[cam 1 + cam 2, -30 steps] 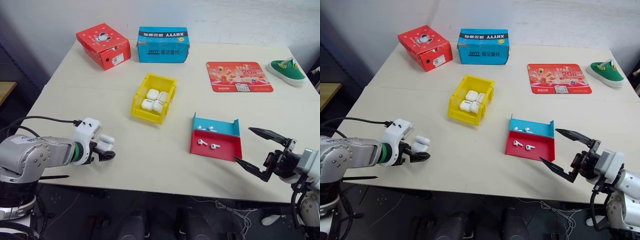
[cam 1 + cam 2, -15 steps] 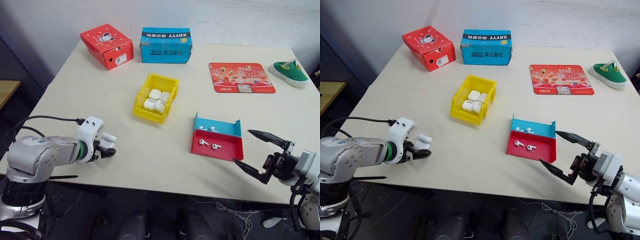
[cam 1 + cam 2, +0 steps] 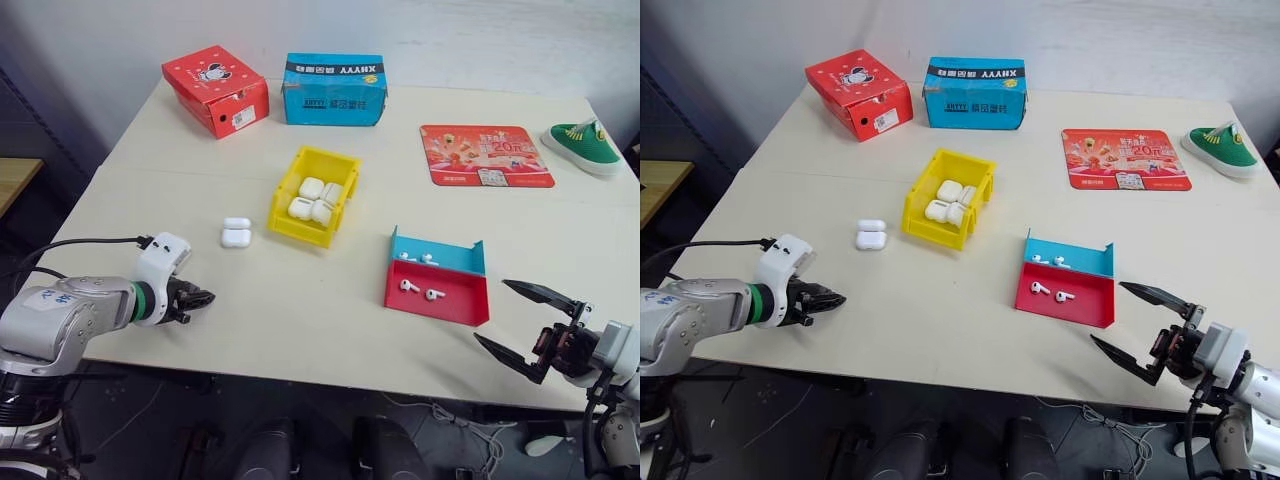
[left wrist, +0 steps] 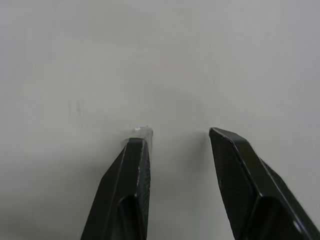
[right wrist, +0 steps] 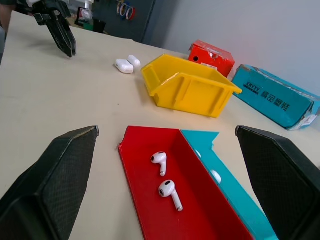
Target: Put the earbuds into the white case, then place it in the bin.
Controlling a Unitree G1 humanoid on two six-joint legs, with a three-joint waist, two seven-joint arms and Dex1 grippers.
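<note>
White case (image 3: pixel 237 232) lying open on bench (image 3: pixel 300 320), just left of yellow bin (image 3: pixel 341 168). Earbuds (image 3: pixel 418 289) in red tray (image 3: pixel 450 309). Left gripper (image 3: pixel 203 297) partly open, empty. Right gripper (image 3: pixel 523 325) wide, empty.

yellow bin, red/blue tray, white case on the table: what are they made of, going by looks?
Yellow bin: looks like moulded plastic, smooth with a slight sheen, thick uniform walls. Red and blue tray: probably thin rigid plastic, flat saturated colour, sharp edges; coated card can't be ruled out. White case: glossy hard plastic by its look, rounded, catching highlights.
</note>
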